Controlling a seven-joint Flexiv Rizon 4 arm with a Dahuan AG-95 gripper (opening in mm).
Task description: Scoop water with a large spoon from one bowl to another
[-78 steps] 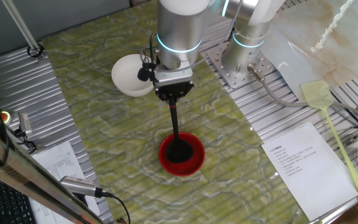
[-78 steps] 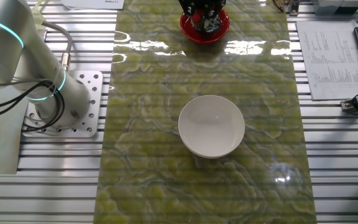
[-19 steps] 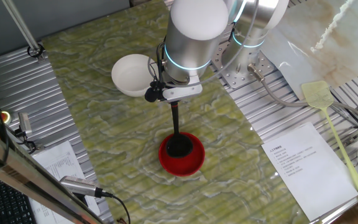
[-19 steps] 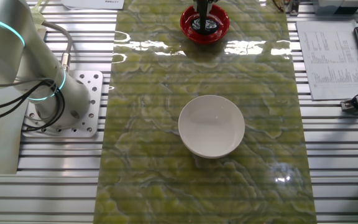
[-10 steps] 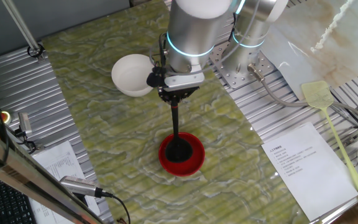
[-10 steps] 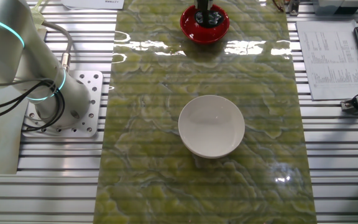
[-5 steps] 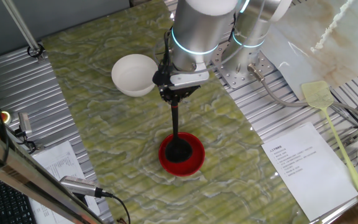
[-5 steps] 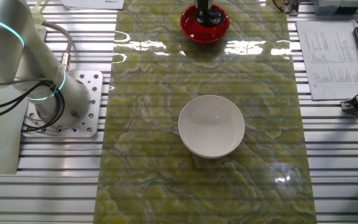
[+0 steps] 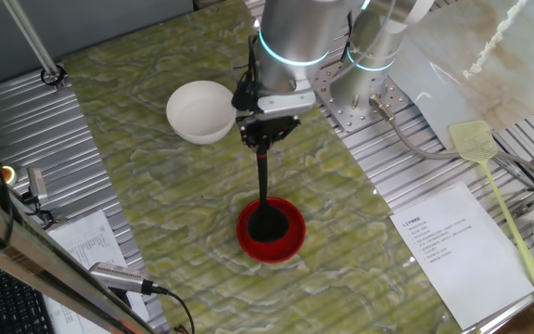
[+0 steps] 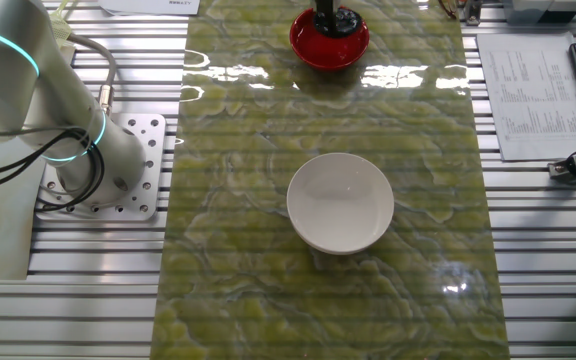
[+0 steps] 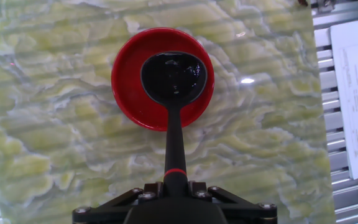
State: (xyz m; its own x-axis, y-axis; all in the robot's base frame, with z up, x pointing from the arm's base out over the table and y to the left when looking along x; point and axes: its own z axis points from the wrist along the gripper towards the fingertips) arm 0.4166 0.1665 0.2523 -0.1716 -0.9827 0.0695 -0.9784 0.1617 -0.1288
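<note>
- Here, the pincer [image 9: 265,141] is seen closed on the upper end of the large spoon [image 9: 262,190], whose thin handle hangs nearly upright with the scoop inside the red bowl [image 9: 286,243].
- In the first fixed view, the red bowl stands on the green marbled surface [image 9: 137,139] at about 5 o'clock from the white bowl [image 9: 198,110], the two well apart.
- The white bowl is left uncovered in that view, just beside the arm's silver body at its 9 o'clock.
- From the other fixed view, the white bowl [image 10: 340,202] is shown mid-surface and the red bowl [image 10: 329,42] at 12 o'clock from it, near the top edge; only the spoon's lower part [image 10: 325,14] is caught, and the pincer is cut off.
- Only in the hand view can the scoop [image 11: 173,75] be looked into: it is round, black and glossy, filling much of the red bowl [image 11: 129,93] and lying toward its 3 o'clock side.
- A faint sheen is seen in the scoop there; water cannot be told apart with certainty.
- A red band on the handle [image 11: 174,172] is shown just above the pincer's black base.
- A yellow fly swatter [image 9: 489,176] and a printed sheet [image 9: 451,243] are seen at the surface's 3 o'clock side in the first fixed view.
</note>
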